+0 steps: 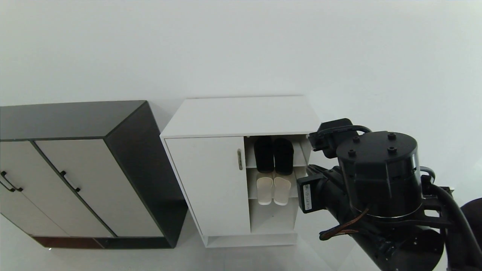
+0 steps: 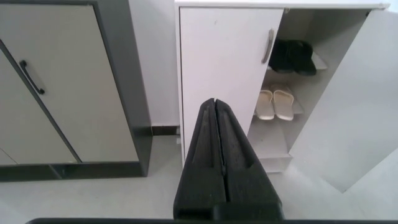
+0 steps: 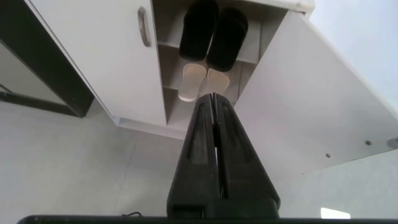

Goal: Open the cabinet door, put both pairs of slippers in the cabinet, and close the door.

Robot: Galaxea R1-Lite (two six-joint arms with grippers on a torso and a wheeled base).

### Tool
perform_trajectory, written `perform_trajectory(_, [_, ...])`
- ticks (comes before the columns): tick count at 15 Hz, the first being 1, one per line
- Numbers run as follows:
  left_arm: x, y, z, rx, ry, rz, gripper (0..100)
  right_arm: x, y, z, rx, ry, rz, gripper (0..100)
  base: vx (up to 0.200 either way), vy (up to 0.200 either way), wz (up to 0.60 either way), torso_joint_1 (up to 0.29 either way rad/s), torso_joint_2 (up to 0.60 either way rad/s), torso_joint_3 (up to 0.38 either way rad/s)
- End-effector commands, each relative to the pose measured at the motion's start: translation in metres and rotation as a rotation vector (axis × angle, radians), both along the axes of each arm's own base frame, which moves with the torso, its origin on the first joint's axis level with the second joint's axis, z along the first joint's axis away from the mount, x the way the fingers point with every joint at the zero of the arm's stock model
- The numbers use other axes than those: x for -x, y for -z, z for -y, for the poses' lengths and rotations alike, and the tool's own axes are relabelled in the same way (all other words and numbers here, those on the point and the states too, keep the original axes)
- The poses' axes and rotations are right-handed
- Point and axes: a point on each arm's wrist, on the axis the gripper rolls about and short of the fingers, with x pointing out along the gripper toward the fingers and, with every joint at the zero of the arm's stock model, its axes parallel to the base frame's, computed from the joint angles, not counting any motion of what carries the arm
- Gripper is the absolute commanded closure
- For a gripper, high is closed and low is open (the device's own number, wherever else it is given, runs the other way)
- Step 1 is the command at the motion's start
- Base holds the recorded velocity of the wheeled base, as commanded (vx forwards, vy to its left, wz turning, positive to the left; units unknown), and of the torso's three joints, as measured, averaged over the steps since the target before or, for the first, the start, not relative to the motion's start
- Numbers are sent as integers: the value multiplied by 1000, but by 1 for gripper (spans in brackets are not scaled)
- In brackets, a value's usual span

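Observation:
The white cabinet [image 1: 241, 116] stands against the wall with its left door [image 1: 209, 184] closed and its right half open. A black pair of slippers [image 1: 273, 154] lies on the upper shelf. A white pair of slippers [image 1: 273, 190] lies on the shelf below. My left gripper [image 2: 215, 103] is shut and empty, held back from the cabinet front [image 2: 224, 74]. My right gripper [image 3: 214, 98] is shut and empty, beside the swung-out right door [image 3: 311, 106] and below the black slippers [image 3: 213, 28] and white slippers [image 3: 199, 81]. My right arm [image 1: 376, 177] hangs in front of the cabinet's right side.
A dark cabinet [image 1: 75, 169] with pale doors and black handles stands just left of the white one. The open door [image 2: 348, 106] juts out over the pale floor [image 2: 124, 193]. The bottom shelf space [image 1: 271, 216] holds nothing.

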Motion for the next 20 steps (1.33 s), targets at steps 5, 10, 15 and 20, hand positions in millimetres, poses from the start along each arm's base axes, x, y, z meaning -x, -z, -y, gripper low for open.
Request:
perform_trajectory(5, [0,0,0,0,-2,1,100,-1,1,0,5,0,-3,100,0,0,0,98,-224,-121])
perform_trajectory(10, [0,0,0,0,-2,-1,100,-5,5,2,26,14,-9,100,0,0,-360,1,0,1])
perform_trajectory(15, [0,0,0,0,-2,-1,100,-21,5,10,24,70,-6,100,0,0,-360,7,2,0])
perform_trajectory(20, [0,0,0,0,-2,-1,100,-74,6,53,-98,-15,-23,100,0,0,0,0,0,0])
